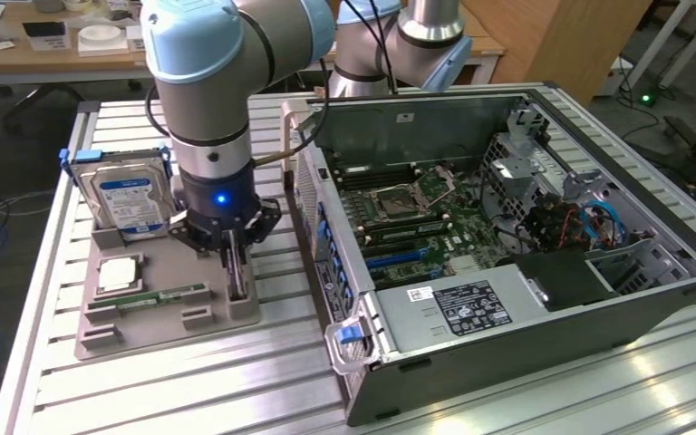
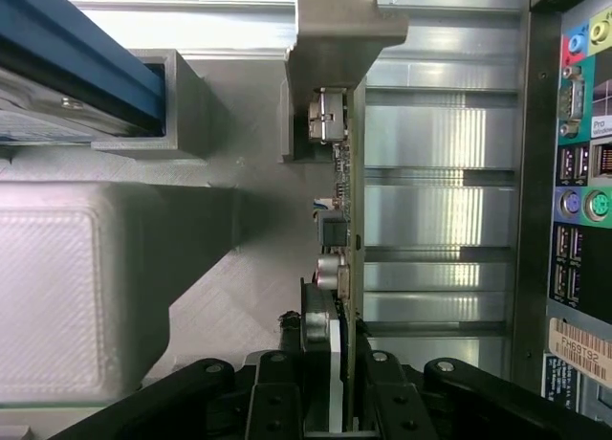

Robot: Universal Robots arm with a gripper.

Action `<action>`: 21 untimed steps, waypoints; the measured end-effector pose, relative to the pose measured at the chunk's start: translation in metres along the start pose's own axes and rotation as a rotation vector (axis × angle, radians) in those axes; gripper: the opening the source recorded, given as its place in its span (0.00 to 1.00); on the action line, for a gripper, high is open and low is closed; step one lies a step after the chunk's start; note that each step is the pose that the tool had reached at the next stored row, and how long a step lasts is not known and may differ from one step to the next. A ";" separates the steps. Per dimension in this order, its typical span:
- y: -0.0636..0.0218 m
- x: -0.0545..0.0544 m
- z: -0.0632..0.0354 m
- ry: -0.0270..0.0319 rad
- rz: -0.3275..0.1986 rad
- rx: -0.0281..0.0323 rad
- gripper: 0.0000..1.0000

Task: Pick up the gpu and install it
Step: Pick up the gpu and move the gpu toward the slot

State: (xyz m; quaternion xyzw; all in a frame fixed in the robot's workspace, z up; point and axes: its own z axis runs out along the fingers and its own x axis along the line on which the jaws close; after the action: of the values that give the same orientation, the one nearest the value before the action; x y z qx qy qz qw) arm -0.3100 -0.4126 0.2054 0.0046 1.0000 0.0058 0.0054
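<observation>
Standing on edge in the gray holder (image 1: 155, 331), the gpu (image 2: 350, 220) is pinched between the fingers of the gripper (image 2: 342, 340), one either side. Exterior view, from the gripper: hard drive (image 1: 130, 204) at ten o'clock, open computer case (image 1: 506, 299) at three, all on the slatted surface (image 1: 203, 390).

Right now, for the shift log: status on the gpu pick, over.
Status: gripper down at gpu. Card on edge in its holder on tray, not yet in computer case. Upright hard drive beside it, same tray.
</observation>
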 end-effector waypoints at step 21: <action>0.0002 -0.001 -0.0519 0.0001 0.000 -0.0073 0.28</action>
State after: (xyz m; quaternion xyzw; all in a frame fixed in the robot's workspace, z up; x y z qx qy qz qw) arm -0.3100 -0.4131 0.2573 0.0047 0.9999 0.0095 0.0054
